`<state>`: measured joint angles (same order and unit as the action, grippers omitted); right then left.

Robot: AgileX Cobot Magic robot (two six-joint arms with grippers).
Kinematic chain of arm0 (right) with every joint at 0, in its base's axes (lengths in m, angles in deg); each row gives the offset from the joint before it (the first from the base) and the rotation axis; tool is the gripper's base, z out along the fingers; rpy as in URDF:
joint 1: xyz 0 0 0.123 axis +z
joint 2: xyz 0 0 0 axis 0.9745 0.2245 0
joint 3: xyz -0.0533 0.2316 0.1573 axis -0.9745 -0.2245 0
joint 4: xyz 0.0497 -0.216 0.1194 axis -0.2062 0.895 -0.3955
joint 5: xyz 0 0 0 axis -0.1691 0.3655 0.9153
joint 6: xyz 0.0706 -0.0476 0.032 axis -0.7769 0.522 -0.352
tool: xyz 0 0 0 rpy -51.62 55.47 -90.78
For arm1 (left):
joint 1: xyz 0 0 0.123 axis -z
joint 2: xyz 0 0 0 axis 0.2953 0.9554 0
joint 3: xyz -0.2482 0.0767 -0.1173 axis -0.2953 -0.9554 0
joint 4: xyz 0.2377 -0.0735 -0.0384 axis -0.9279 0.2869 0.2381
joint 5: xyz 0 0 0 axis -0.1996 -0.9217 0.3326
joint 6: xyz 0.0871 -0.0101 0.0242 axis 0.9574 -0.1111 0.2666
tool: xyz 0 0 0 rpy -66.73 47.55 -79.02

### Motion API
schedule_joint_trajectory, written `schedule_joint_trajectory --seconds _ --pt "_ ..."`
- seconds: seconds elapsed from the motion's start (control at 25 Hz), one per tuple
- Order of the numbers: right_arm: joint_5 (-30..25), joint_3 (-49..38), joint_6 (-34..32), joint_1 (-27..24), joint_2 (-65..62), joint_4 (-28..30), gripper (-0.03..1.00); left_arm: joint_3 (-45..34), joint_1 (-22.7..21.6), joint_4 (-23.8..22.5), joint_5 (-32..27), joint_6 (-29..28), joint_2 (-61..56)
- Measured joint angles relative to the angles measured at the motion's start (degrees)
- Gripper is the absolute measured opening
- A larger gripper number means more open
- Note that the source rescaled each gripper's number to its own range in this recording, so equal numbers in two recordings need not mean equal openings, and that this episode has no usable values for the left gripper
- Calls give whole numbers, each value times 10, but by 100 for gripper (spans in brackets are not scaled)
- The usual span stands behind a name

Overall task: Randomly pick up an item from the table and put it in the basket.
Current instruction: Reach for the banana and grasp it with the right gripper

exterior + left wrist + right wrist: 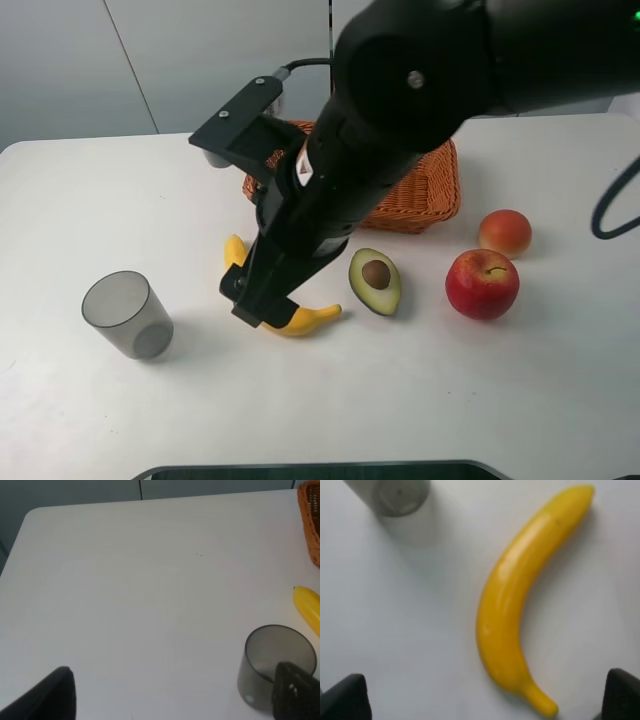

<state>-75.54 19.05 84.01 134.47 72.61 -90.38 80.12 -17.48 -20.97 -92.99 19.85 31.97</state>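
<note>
Right tool (263, 308) (485, 700): lowered over the banana (312, 320) (512, 605), fingers (345, 697) spread wide apart, nothing gripped. In the wrist view neither finger touches the fruit.

Banana: lies flat on the counter (480, 400), about midway between the left and right edges, in front of the basket (425, 195) and apart from it. From overhead the arm hides its middle and only the two ends show.

Basket: stands toward the far edge, partly hidden by the arm.

Left tool (172, 700): fingers (50, 695) apart, empty, held back from the cup (270, 665) (125, 315), which stands upright toward the left edge.

Avocado half (375, 280): just right of the banana. Apple (482, 283): further toward the right edge.
</note>
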Motion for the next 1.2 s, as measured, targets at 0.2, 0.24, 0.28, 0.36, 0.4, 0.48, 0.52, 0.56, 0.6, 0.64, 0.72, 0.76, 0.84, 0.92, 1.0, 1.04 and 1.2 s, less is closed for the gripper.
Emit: schedule_joint_trajectory --seconds 0.2,0.24,0.28,0.36,0.4,0.48,0.52,0.56,0.6,0.64,0.72,0.76,0.84,0.92,1.0,1.04,1.2 --pt "-5 23 7 1 59 0 100 0 0 0 0 0 0" --pt "-5 23 9 1 65 0 100 0 0 0 0 0 0" --pt "-5 23 10 1 71 0 100 0 0 0 0 0 0" --pt "1 23 19 1 79 1 100 0 0 0 0 0 0" --pt "7 23 21 2 83 1 100 0 0 0 0 0 0" --pt "19 23 25 7 93 4 100 0 0 0 0 0 0" --pt "26 23 26 10 100 9 100 0 0 0 0 0 0" --pt "32 23 27 17 108 11 100 0 0 0 0 0 0" --pt "35 24 30 20 114 11 100 0 0 0 0 0 0" --pt "39 24 30 22 121 12 100 0 0 0 0 0 0" --pt "44 24 31 25 134 13 100 0 0 0 0 0 0" --pt "46 24 31 25 141 13 100 0 0 0 0 0 0" --pt "48 24 31 25 152 17 100 0 0 0 0 0 0" --pt "52 24 31 25 162 22 100 0 0 0 0 0 0" --pt "61 24 31 25 172 27 100 0 0 0 0 0 0" --pt "64 24 31 25 177 28 100 0 0 0 0 0 0" --pt "72 24 31 23 189 45 100 0 0 0 0 0 0"
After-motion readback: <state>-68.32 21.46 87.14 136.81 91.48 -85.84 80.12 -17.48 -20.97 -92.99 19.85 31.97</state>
